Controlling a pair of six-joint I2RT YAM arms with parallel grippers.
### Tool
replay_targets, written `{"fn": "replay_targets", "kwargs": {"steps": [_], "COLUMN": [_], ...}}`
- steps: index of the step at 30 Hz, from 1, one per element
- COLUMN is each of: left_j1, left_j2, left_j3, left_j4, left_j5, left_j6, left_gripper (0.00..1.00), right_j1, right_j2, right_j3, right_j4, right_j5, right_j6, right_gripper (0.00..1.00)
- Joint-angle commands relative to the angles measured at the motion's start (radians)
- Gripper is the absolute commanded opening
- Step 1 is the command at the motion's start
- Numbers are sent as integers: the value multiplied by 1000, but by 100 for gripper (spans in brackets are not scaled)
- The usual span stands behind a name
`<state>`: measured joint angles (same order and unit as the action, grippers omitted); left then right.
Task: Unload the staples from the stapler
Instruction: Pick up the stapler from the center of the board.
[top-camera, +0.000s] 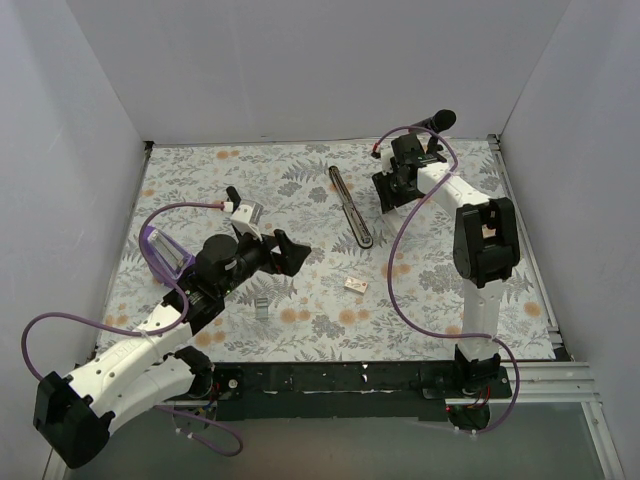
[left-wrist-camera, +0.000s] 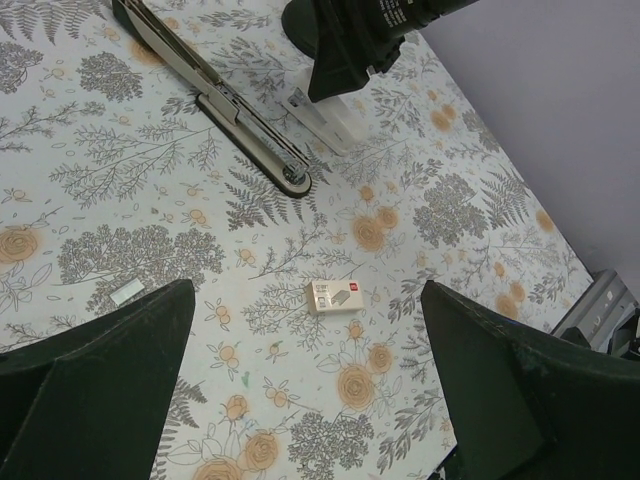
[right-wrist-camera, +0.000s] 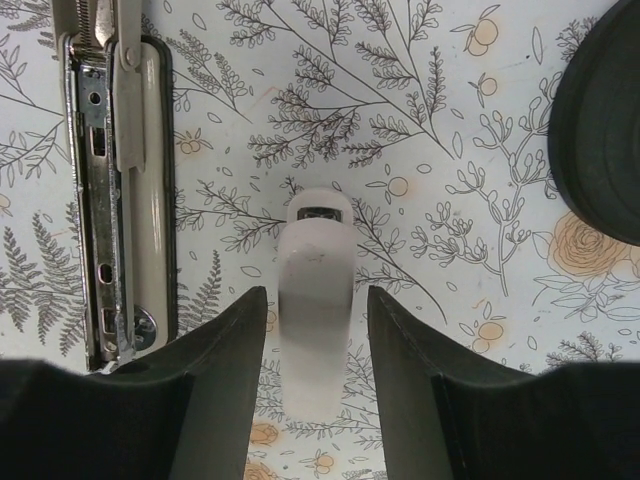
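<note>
- The stapler (top-camera: 350, 206) is long and slim, with a black outline and a paler strip down its middle. It lies flat on the flowered table (top-camera: 440, 290).
- In the right wrist view the stapler (right-wrist-camera: 115, 190) shows a bare silver channel with small holes. A cream bar runs beside it, with a black edge at the outer side.
- In the left wrist view the stapler (left-wrist-camera: 225, 105) ends in a rounded black tip.
- It lies in the far middle of the table, running near to far, between the two arms and closer to the right one.
- The right gripper (right-wrist-camera: 316, 296) hangs just beside the stapler without touching it, its fingers half spread. A white piece (right-wrist-camera: 315, 250) stands between them; I cannot tell whether they clamp it.
- The left gripper (left-wrist-camera: 308, 288) is released, its fingers spread wide, and well apart from the stapler. A small box (left-wrist-camera: 335, 296) lies on the table between the fingers.
</note>
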<state>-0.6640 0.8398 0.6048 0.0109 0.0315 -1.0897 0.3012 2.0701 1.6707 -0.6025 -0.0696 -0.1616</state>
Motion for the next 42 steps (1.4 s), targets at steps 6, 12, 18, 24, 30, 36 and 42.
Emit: {"fn": "replay_targets", "kwargs": {"steps": [6,12,18,24,30,36,42], "left_j1": [1,75,136,142,147,167,179], "left_j2": [31,142,252,318,361,397,392], "left_j3": [3,13,104,159,164,148,158], "left_j4": [41,60,-24,-31,-52,-77,-45], "left_j5": [67,228,334,393,383,396,473], "left_j6": [-122,-389,-440,-463,-452,-438,-431], "left_gripper": [98,87,79,79,76,75,78], "right_j1": [-4,32,87,218,317,343,349], "right_j2": [-34,-194,-370,-527,-646,-826,-1005], "right_j3": [-5,-49,-172,-296,-409,-618,-796], "right_j4": [33,20,35,119,211,481,786], "right_j5": [67,100,31,36,54,-133,-243], "right_j6": [22,42,69,73,94,131,146], "right_gripper": [18,1,1,1,1,1,1]}}
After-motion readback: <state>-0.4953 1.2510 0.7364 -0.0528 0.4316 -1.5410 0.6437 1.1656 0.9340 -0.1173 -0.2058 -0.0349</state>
